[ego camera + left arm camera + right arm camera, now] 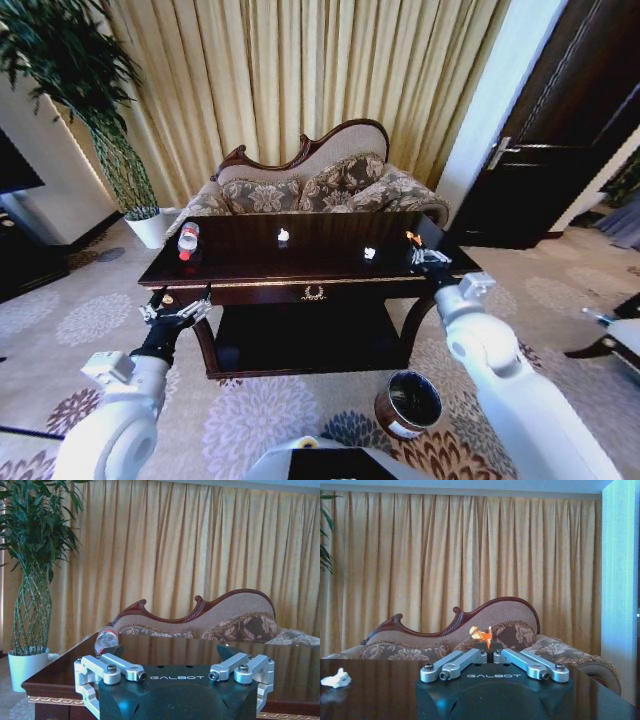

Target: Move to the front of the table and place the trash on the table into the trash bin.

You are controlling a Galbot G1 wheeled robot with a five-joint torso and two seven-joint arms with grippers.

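Note:
The dark glossy table (330,228) stands in front of me. On it lie the trash: a clear bottle with a red cap (188,241) at the left end and two white paper wads (283,236) (369,253). My right gripper (424,254) is over the table's right end. Its fingers are shut on a small orange scrap (481,634) that sticks up from the tips. A white wad (336,679) lies off to its side. My left gripper (176,308) hangs open before the table's front left corner, facing the bottle (106,641). The brown trash bin (408,403) stands on the carpet near the table's right leg.
A patterned chaise sofa (320,185) sits behind the table before gold curtains. A plant in a white pot (148,228) stands at the back left, and a black cabinet (25,262) lies further left. A dark door (560,140) is at the right. Carpet surrounds the table.

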